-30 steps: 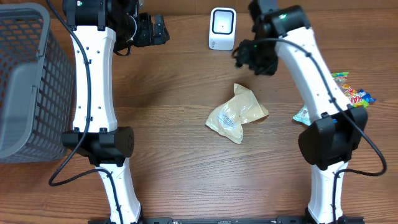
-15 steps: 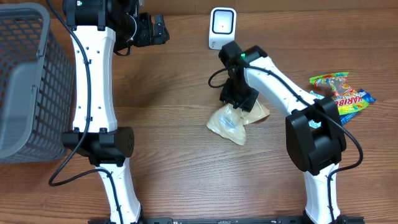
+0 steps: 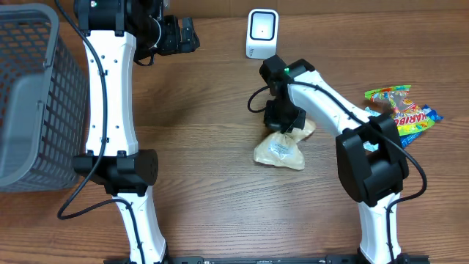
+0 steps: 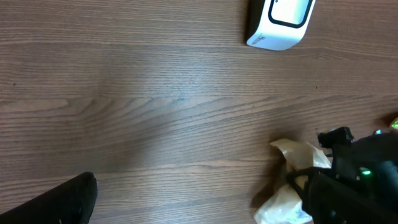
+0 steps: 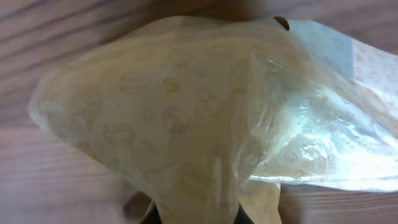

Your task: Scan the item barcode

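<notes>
1. Your scanner stands at the far edge of the tabletop, its white face and dark window turned up to the overhead view. Only bare wood lies between it and the bag
2. A grey mesh basket fills the left side, well apart from the bag. Bright candy packs lie at the right edge, just beside the right arm
3. Your left hand hangs left of the scanner, fingers spread wide with nothing between them. Its wrist view looks across open wood to the scanner
4. The bag, a tan crinkled pouch with a pale label, sits mid-tabletop, on the arm-base side of the scanner and slightly right of it
5. Your right hand is over the bag's far end, closed tight on a gathered fold of it. In its wrist view the bag fills the frame and narrows toward the bottom edge
6. You cannot tell whether the bag's near end touches the wood
</notes>
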Motion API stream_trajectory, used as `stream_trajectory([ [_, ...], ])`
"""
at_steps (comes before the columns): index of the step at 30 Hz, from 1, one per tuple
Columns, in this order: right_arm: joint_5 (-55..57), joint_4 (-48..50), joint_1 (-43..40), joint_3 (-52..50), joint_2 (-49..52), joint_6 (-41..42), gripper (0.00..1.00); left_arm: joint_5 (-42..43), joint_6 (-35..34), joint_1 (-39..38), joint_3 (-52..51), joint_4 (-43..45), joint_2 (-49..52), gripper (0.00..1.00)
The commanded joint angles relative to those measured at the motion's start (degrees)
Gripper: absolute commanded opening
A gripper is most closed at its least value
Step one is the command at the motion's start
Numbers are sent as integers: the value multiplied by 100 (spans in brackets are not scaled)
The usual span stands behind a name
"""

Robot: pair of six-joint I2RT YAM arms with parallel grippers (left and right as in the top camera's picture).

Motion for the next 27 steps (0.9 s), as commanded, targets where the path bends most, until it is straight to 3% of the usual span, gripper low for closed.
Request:
stream_trajectory([
  [1, -1451, 0, -201, 658, -321, -1449, 4, -11, -33, -74, -2, 4, -160, 100],
  [5, -4518, 42, -807, 857, -457, -2603, 4, -11, -33, -74, -2, 4, -160, 100],
  [9, -6253, -35, -1191, 822, -455, -3353, 4, -11, -33, -74, -2, 4, -160, 100],
  [20, -8098, -129, -1467, 822, -455, -3943, 4, -11, -33, -74, -2, 4, -160, 100],
  [27, -8548, -17, -1541, 831, -455, -3547, 4, -11, -33, -74, -2, 4, -160, 100],
])
